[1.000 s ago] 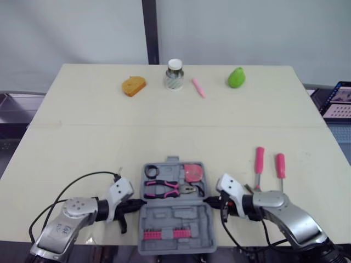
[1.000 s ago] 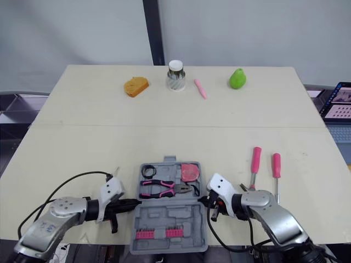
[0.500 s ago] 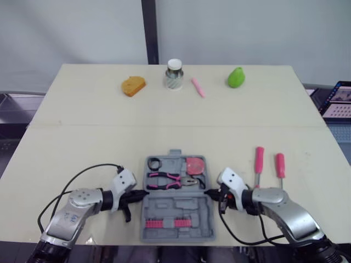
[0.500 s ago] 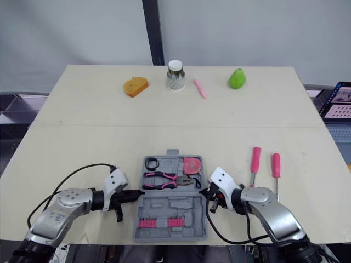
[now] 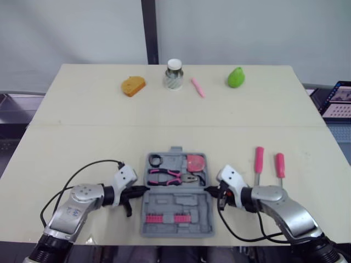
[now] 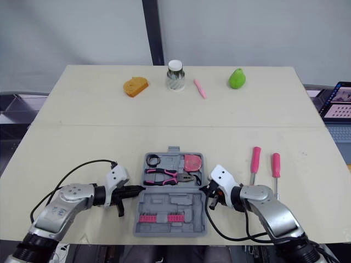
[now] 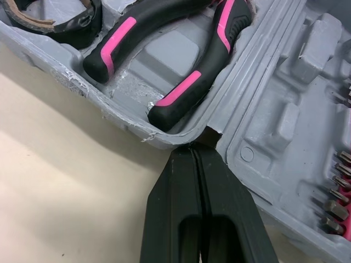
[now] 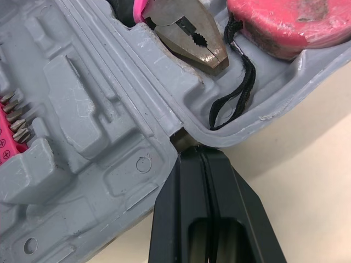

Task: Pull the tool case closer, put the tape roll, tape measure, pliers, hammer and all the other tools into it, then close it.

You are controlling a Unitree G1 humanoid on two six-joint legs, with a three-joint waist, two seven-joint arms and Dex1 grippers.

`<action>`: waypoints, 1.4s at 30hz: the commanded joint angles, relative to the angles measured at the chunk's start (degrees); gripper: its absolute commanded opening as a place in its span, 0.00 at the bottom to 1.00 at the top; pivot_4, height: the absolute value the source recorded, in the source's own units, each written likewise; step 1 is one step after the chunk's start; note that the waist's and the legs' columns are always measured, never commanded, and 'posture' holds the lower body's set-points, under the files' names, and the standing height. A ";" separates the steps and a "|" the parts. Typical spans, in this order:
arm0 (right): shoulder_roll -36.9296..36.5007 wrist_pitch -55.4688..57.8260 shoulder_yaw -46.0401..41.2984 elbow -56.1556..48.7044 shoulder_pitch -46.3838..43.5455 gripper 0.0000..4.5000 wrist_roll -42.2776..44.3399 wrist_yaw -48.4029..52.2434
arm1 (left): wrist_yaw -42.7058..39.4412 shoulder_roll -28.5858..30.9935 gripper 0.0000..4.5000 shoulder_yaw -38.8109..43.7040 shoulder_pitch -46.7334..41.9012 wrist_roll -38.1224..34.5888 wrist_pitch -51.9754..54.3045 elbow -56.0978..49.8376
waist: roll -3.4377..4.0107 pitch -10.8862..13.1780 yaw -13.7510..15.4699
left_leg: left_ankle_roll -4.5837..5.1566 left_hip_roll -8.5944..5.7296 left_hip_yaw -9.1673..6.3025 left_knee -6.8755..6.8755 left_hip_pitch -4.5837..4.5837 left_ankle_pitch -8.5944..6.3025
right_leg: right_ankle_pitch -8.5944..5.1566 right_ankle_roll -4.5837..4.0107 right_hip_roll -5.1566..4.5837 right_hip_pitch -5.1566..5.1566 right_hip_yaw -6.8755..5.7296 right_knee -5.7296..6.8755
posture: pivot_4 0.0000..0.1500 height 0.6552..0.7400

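The grey moulded-plastic tool case (image 7: 285, 126) is matt, faintly grainy, its rim scuffed ragged; inside, the black-and-pink-handled pliers (image 7: 184, 90) have smooth, softly sheened grips and a dull steel nose; the pink plastic tape measure (image 8: 290, 22) is scratched, semi-gloss; at three o'clock, a pink-handled hammer and a pink-handled screwdriver show bright metal shafts; the pale table (image 5: 164, 126) is smooth, matt.

Open grey tool case (image 5: 174, 204), pliers (image 5: 169, 176) inside
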 commanded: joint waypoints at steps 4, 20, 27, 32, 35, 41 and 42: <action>1.44 -1.26 -0.48 -0.57 -0.76 0.01 0.42 -0.56 | 0.16 -1.44 0.00 -0.95 -1.07 0.25 -1.20 -1.13 | 0.00 0.00 0.00 | 0.00 0.00 0.00 0.00 0.00 0.00 | 0.00 0.00 0.00 0.00 0.00 0.00 | 1.00 1.00; 2.17 -1.42 -0.67 -0.17 -0.92 0.01 -0.61 -0.56 | 0.28 -3.40 0.00 -1.24 -2.87 1.06 -0.19 -0.95 | 0.00 0.00 -0.01 | 0.00 0.00 0.01 -0.01 0.00 0.00 | 0.00 0.00 0.00 0.00 0.00 -0.01 | 1.00 1.00; 2.04 -1.30 -0.69 -0.65 -0.42 0.01 -0.63 -0.49 | -0.04 -3.12 0.00 -1.28 -2.40 0.94 0.31 -1.57 | 0.00 0.00 0.01 | 0.00 0.00 0.00 0.00 0.00 0.00 | 0.00 0.00 0.00 0.00 0.00 -0.01 | 1.00 1.00; 1.35 -1.35 -1.07 -0.90 0.37 0.01 -0.68 -0.27 | -0.03 -2.51 0.00 -0.40 -2.28 0.88 0.30 -1.37 | -0.01 0.00 0.02 | 0.00 0.00 0.00 0.00 0.00 0.00 | 0.00 0.00 0.00 0.00 0.00 -0.01 | 1.00 1.00; 0.20 -1.64 -2.61 -0.78 1.38 0.01 -0.63 -0.14 | -0.15 -1.67 0.00 0.73 -2.03 0.73 0.32 -1.05 | -0.01 0.00 0.04 | 0.00 -0.01 0.00 -0.01 0.00 0.00 | 0.00 0.00 0.00 0.00 0.00 -0.01 | 1.00 1.00; -1.52 -2.60 -3.67 0.06 2.42 0.01 -0.75 -0.07 | -0.25 -0.85 0.00 1.84 -1.51 0.70 -0.26 -0.01 | -0.01 0.00 -0.01 | 0.00 0.00 0.01 0.00 -0.01 0.00 | 0.00 0.00 0.00 0.00 0.00 -0.01 | 1.00 1.00; -1.65 -2.66 -3.78 0.12 2.39 0.01 -0.71 -0.09 | -0.27 -0.77 0.00 2.00 -1.44 0.71 -0.38 0.15 | -0.01 0.00 -0.03 | 0.00 0.00 0.01 0.00 0.00 0.00 | 0.00 0.00 0.00 0.00 0.00 -0.01 | 1.00 1.00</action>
